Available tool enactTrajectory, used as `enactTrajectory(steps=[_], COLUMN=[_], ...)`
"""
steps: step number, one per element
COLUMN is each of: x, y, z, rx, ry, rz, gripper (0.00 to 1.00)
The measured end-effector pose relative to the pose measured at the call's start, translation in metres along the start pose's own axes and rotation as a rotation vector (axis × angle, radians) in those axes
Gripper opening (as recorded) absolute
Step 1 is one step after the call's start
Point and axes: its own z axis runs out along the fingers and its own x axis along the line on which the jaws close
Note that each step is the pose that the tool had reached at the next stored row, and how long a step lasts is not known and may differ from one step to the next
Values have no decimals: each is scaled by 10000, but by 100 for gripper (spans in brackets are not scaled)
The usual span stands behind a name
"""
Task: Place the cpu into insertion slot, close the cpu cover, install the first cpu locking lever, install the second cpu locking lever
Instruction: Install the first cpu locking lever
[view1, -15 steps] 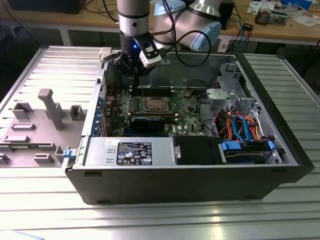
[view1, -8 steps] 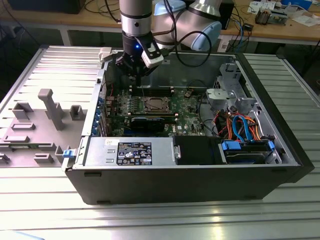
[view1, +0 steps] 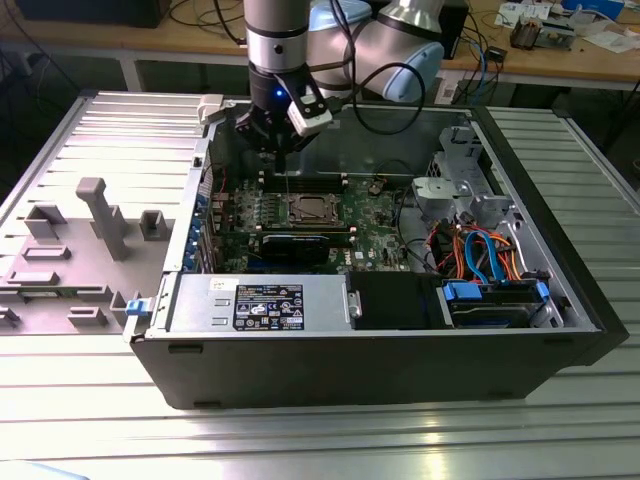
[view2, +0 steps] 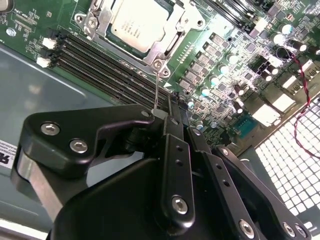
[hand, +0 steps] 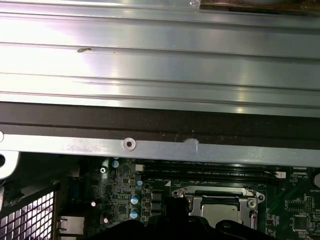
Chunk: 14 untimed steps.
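Note:
In the exterior view my gripper (view1: 280, 148) hangs inside the open computer case, just behind the insertion slot (view1: 305, 209). The cpu (view2: 134, 22), a pale silvery square, lies in the slot. The cpu cover (view2: 167, 47) lies flat around it as a metal frame. A thin wire locking lever (view2: 156, 87) rises from the socket's corner up to my fingertips. The gripper (view2: 161, 114) is shut on that lever's upper end. The first wrist view shows the slot (hand: 220, 202) below the case rim, with the dark gripper body (hand: 175, 222) partly covering it.
Long black memory slots (view2: 100, 65) run beside the socket. A black expansion card (view1: 295, 245) and the grey power-supply box (view1: 260, 305) lie nearer the case front. Drive bays and coloured cables (view1: 480, 250) fill the exterior view's right. A grey fixture plate (view1: 100, 215) stands left.

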Motion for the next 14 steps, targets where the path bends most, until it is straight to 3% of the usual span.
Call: enactTrajectory(steps=[14], x=[-95], y=[-5], z=[2], rx=[0], ry=[0], rz=[0], gripper=[11])
